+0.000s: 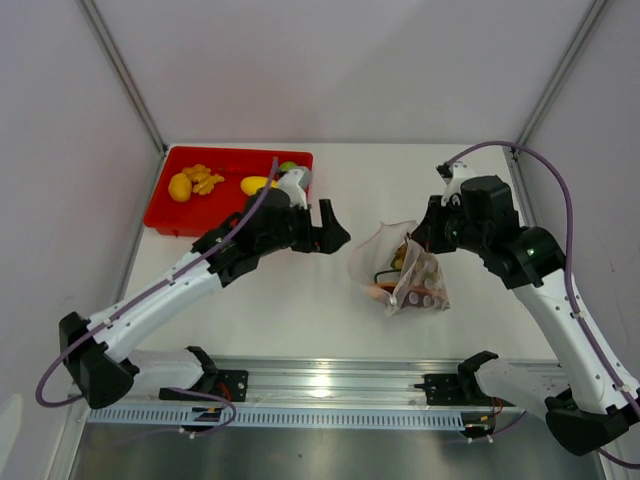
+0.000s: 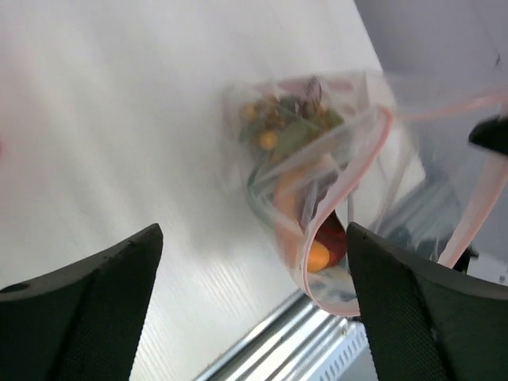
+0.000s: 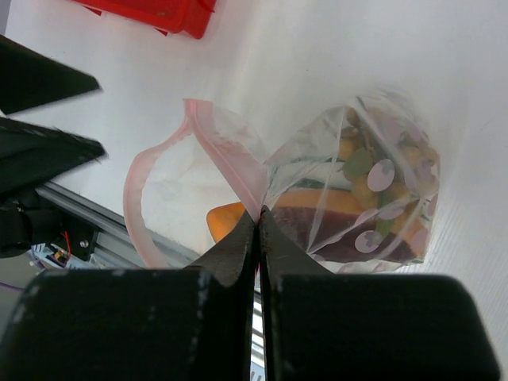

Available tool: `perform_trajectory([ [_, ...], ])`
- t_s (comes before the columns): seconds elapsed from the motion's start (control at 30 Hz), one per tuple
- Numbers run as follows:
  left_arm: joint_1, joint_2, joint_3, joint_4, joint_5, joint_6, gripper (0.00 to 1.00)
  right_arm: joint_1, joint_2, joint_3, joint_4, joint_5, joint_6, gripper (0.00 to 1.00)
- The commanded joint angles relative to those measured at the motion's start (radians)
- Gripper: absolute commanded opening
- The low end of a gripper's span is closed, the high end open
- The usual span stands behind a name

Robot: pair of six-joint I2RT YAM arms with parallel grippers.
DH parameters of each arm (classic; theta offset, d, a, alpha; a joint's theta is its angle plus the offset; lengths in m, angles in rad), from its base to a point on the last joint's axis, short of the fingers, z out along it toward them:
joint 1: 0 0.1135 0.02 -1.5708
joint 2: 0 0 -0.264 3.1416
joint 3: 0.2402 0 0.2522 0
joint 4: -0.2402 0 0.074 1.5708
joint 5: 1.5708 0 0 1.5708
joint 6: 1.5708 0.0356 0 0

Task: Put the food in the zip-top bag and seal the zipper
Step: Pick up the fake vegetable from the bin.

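Note:
The zip-top bag (image 1: 400, 270) lies mid-table with its mouth open toward the left. It holds several toy foods, among them orange pieces, a brown piece and green ones (image 3: 365, 171). My right gripper (image 1: 424, 238) is shut on the pink zipper (image 3: 230, 171) at the bag's mouth edge (image 3: 258, 213) and holds it up. My left gripper (image 1: 330, 237) is open and empty, just left of the bag's mouth (image 2: 254, 317); the bag (image 2: 302, 151) shows between its fingers. A lemon (image 1: 180, 187), orange pieces (image 1: 205, 178), a mango (image 1: 255, 185) and a lime (image 1: 288, 167) lie in the tray.
The red tray (image 1: 165, 215) stands at the back left, behind my left arm. A metal rail (image 1: 330, 385) runs along the table's near edge, close below the bag. Grey walls close the back and sides.

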Motion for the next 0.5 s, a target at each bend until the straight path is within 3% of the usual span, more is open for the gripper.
perform_trajectory([
  [0.0, 0.081, -0.113, -0.041, 0.117, -0.112, 0.044, 1.0, -0.004, 0.026, 0.035, 0.047, 0.005, -0.022, 0.0],
  [0.07, 0.119, -0.122, -0.042, 0.123, -0.177, 0.046, 0.99, -0.004, 0.041, 0.032, 0.052, -0.003, -0.025, 0.0],
  [0.23, 0.216, -0.061, -0.057, 0.192, -0.572, 0.168, 1.0, -0.007, 0.073, 0.032, 0.07, -0.037, -0.033, 0.0],
  [0.27, 0.234, -0.039, -0.068, 0.298, -0.596, 0.229, 1.0, -0.007, 0.077, 0.03, 0.073, -0.055, -0.035, 0.0],
  [0.37, 0.341, 0.071, -0.041, 0.386, -0.633, 0.496, 0.99, -0.007, 0.086, 0.024, 0.086, -0.08, -0.038, 0.0],
  [0.47, 0.421, 0.185, -0.021, 0.45, -0.627, 0.665, 0.99, -0.006, 0.086, -0.005, 0.103, -0.121, -0.033, 0.0],
])
